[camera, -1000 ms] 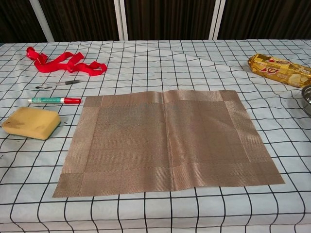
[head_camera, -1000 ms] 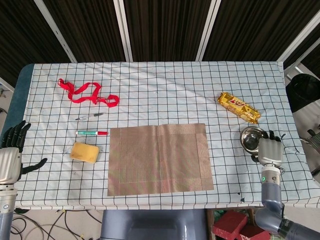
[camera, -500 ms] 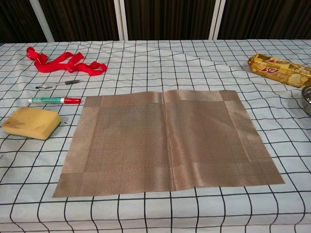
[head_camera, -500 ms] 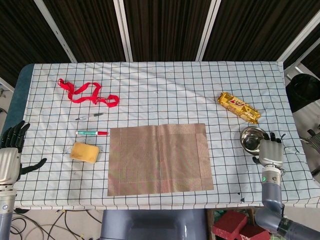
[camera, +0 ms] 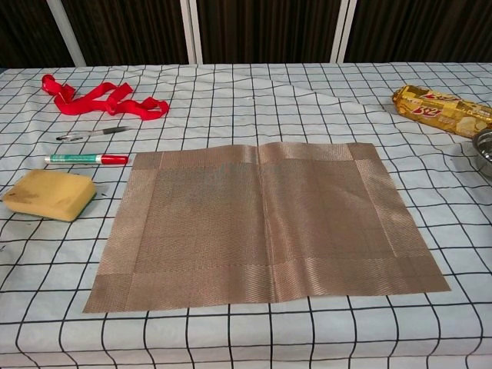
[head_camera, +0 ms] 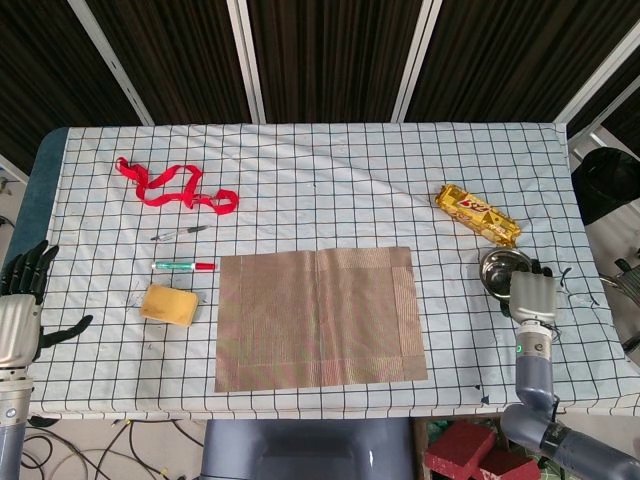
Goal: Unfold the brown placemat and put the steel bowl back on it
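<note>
left hand: the left hand (head_camera: 20, 318) sits at the far left edge of the head view, off the side of the desk, fingers spread apart, holding nothing. The chest view doesn't catch it.

ribbon: a red ribbon (head_camera: 172, 187) is squiggled in the upper left of the desk.

pens: below the ribbon there's a thin dark pen (head_camera: 180, 232), then a marker (head_camera: 183, 266) with a red cap a bit lower, both lying roughly sideways.

sponge: a yellow sponge (head_camera: 169, 304) sits just under the marker, near the placemat's left edge but not touching it.

placemat: the brown placemat (head_camera: 319, 318) is in the lower middle of the frame, fully opened out and lying flat on the checked cloth (head_camera: 330, 180), with a faint crease down the middle. Nothing is on it.

snack: a gold snack pack (head_camera: 477, 214) lies at an angle at upper right, well apart from the placemat.

bowl: the steel bowl (head_camera: 501, 266) is at the right of the frame, below the snack pack and off the placemat. In the chest view only a sliver shows at the right edge.

right hand: the right hand (head_camera: 531, 297) is right up against the bowl's near side, partly covering it, fingertips poking out around the rim. Honestly can't tell if it's actually gripping the bowl or just resting there.
</note>
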Tool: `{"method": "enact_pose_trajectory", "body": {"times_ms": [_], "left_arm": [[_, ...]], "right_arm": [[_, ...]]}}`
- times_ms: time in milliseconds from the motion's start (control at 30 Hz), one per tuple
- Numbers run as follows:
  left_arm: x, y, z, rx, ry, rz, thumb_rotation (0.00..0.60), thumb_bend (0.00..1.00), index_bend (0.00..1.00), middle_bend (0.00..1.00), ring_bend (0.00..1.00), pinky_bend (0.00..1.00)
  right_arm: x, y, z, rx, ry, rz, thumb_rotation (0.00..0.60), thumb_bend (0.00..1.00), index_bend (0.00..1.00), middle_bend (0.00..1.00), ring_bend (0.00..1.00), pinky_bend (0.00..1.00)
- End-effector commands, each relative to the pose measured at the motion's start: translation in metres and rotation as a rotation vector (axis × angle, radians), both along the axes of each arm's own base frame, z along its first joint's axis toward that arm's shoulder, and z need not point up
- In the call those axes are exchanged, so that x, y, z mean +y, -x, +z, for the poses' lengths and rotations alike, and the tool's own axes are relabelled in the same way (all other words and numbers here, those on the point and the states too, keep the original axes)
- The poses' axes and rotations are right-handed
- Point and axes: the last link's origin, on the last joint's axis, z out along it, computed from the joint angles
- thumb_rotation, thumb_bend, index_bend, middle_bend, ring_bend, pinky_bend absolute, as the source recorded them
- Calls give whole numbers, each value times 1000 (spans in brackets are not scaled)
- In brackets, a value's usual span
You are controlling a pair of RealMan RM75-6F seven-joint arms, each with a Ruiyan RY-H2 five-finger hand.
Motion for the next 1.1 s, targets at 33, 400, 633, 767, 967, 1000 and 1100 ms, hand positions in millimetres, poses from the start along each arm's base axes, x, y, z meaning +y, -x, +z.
{"method": "enact_pose_trajectory", "body": {"times_ms": [33,400,633,767,967,1000,1100], "left_arm": [[0,0,0,-2,-1,1,600,28,49,0,0,0],[0,0,1,-4,1,-2,600,27,51,0,0,0],[0,-1,0,-8,1,-7,600,28,52,0,0,0],[-1,-1,0,-9,2,-8,600,28,52,0,0,0],[0,-1,0,-9,4,-9,600,27,53,0,0,0],[0,-1,0,-9,4,-9,600,28,53,0,0,0],[0,-1,0,-10,6,-9,600,28,53,0,0,0]], "right_arm": [[-2,-1,-5,4,-11,12,600,322,572,321,134,180],[0,-9,-14,-2,-39,85,600,482,708,386,149,183],[7,-38,-15,-55,-44,217,600,496,721,393,149,183],[13,-64,-16,-85,-58,312,600,497,723,393,149,183],[30,-103,-26,-135,-113,435,600,497,723,393,149,183],[33,-107,-27,-140,-123,448,600,497,723,393,149,183],[45,-128,-39,-162,-179,506,600,496,723,393,149,183]]}}
